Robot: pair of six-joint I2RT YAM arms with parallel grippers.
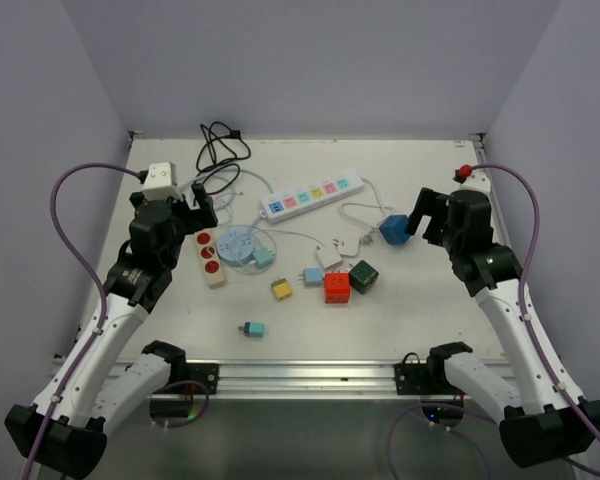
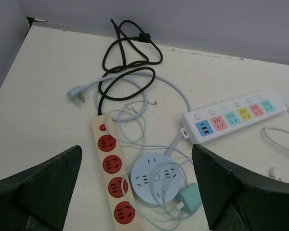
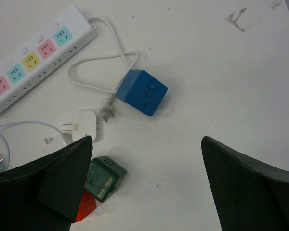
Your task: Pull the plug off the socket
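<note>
A round light-blue socket (image 1: 236, 244) lies left of centre and also shows in the left wrist view (image 2: 154, 179). A teal plug (image 1: 264, 257) with a thin cable rests against its right edge (image 2: 190, 198); I cannot tell if it is plugged in. My left gripper (image 1: 192, 215) is open and empty, above and just behind the round socket, which lies well below its fingers (image 2: 136, 150). My right gripper (image 1: 427, 222) is open and empty (image 3: 147, 140), beside a blue cube socket (image 1: 392, 229) that also shows in the right wrist view (image 3: 141, 92).
A beige strip with red sockets (image 1: 210, 257) lies left of the round socket. A white power strip (image 1: 310, 194) and a black cable (image 1: 218, 145) lie behind. Red (image 1: 337, 287) and green (image 1: 363, 276) cubes and loose yellow (image 1: 281, 289), blue (image 1: 313, 275), teal (image 1: 252, 329) and white (image 1: 328, 256) plugs lie mid-table.
</note>
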